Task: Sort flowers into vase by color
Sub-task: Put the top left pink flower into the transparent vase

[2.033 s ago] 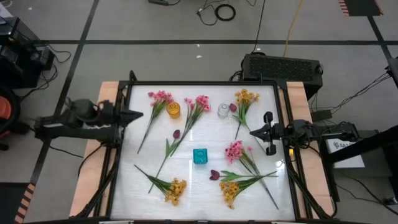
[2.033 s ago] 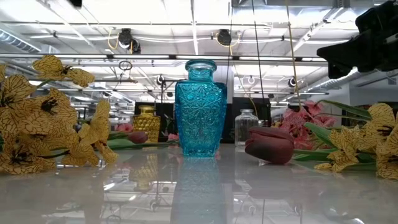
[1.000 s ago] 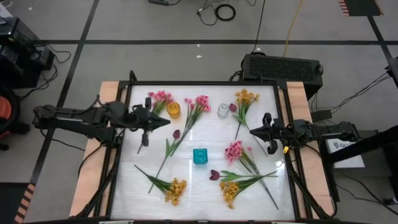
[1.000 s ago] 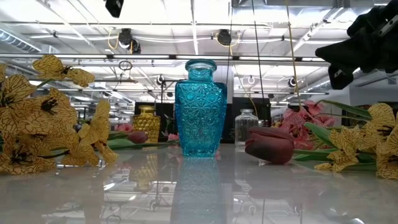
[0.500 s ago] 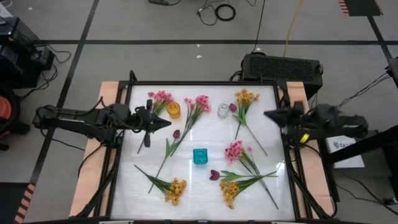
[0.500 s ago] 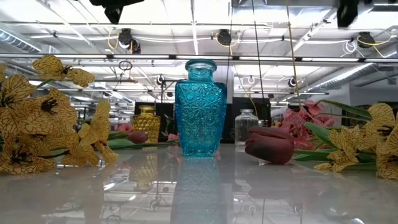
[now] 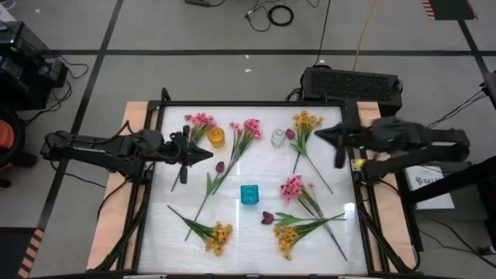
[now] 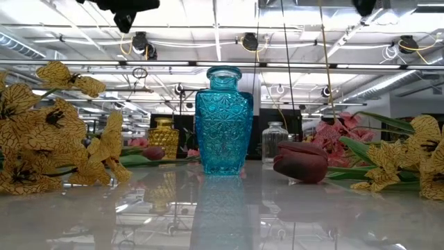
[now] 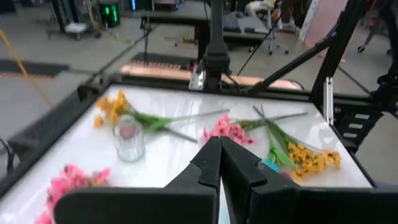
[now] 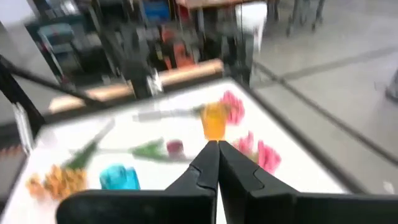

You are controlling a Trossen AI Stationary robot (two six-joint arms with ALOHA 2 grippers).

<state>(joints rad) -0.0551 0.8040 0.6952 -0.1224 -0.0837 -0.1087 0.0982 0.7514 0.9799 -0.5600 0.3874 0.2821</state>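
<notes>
Flowers lie flat on the white table: pink sprigs (image 7: 200,121) (image 7: 251,127) (image 7: 291,187), yellow sprigs (image 7: 307,121) (image 7: 218,235) (image 7: 287,237), and maroon buds (image 7: 220,166) (image 7: 267,217). A teal vase (image 7: 249,194) stands mid-table, an amber vase (image 7: 216,136) and a clear vase (image 7: 277,138) farther back. My left gripper (image 7: 206,153) hovers shut near the left pink sprig's stem and holds nothing; the left wrist view shows its fingers (image 9: 219,146) together. My right gripper (image 7: 318,134) hangs shut, high beside the far yellow sprig, holding nothing (image 10: 217,147).
Black frame rails (image 7: 155,186) run along the table's left and right sides. A black box (image 7: 353,81) sits beyond the far right corner. In the low view the teal vase (image 8: 224,121) stands in front, with a maroon bud (image 8: 302,162) to its right.
My right gripper has risen well above the table from the right edge and swung toward the far edge, tipping up to point more level toward the table's middle. It has stayed shut. No flower or vase has moved.
</notes>
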